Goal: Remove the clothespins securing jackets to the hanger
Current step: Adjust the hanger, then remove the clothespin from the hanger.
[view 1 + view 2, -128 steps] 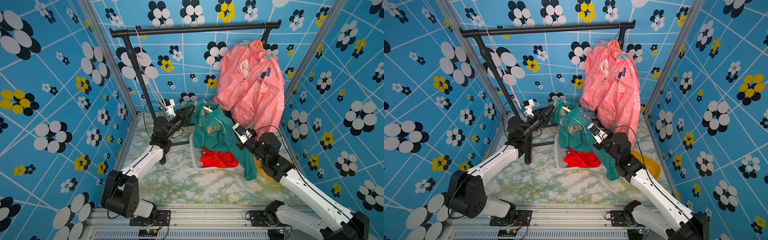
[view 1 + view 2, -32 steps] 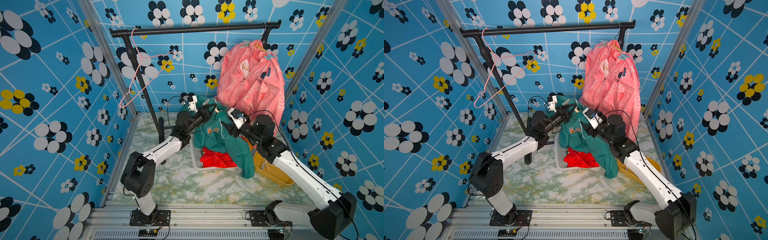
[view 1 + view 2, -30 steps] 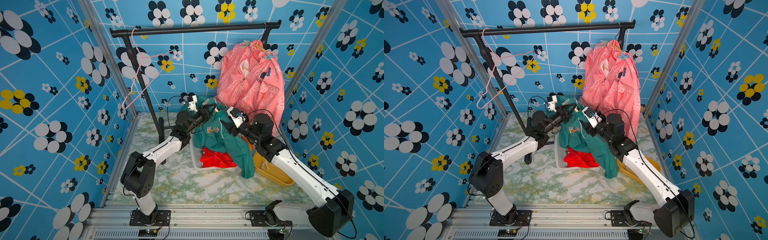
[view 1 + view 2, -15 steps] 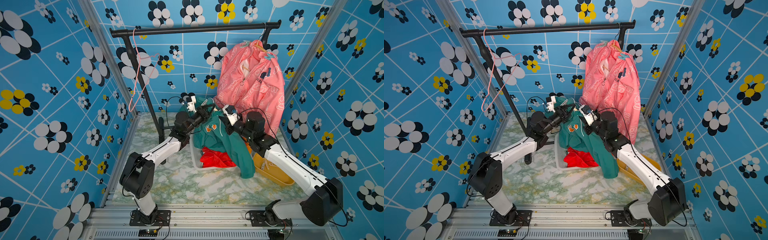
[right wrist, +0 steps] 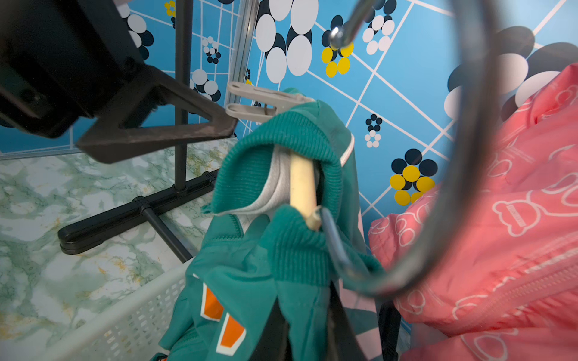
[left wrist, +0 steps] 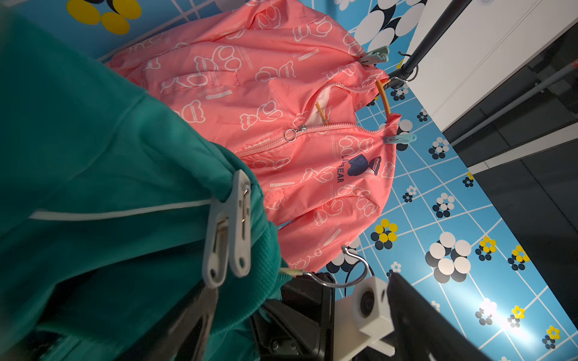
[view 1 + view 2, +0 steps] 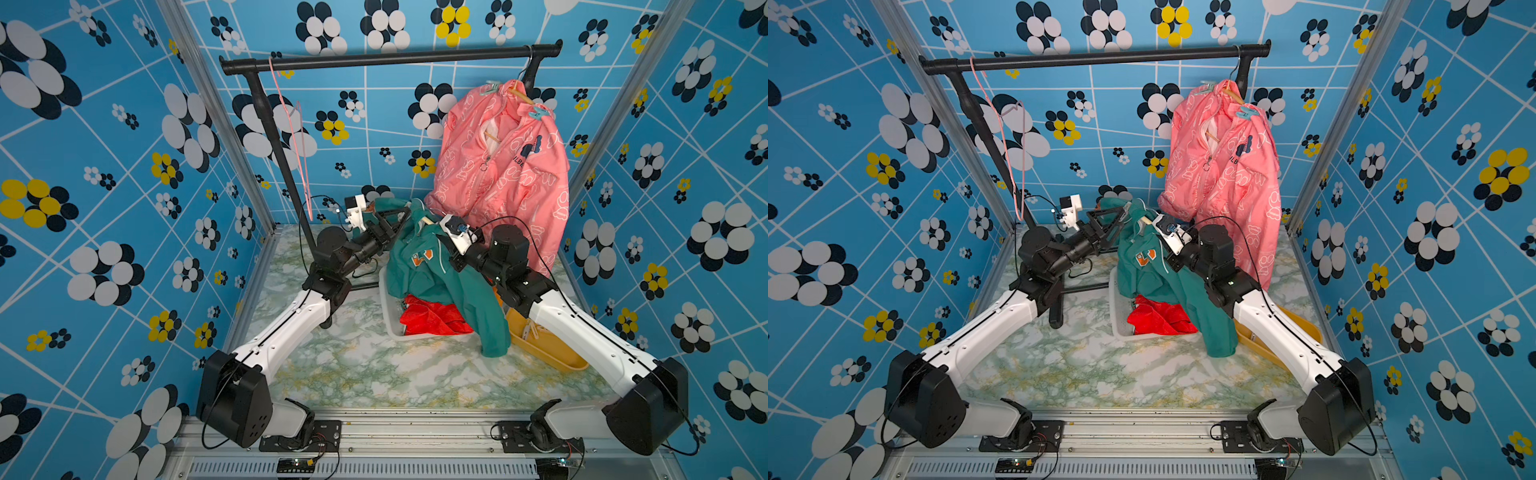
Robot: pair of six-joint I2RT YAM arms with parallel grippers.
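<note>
Your left gripper (image 7: 399, 216) is spread wide open, with one finger right at the whitish clothespin (image 6: 228, 231) clipped on the green jacket's (image 7: 432, 274) shoulder. Your right gripper (image 7: 436, 237) is clamped on the hanger (image 5: 301, 184) at the collar, holding that jacket above the white basket (image 7: 388, 316) on the table (image 7: 365, 365).

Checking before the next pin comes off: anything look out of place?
The green jacket is off the rail, its hanger in the right gripper, sleeve trailing over the white basket; a whitish clothespin clips it near the collar.
</note>
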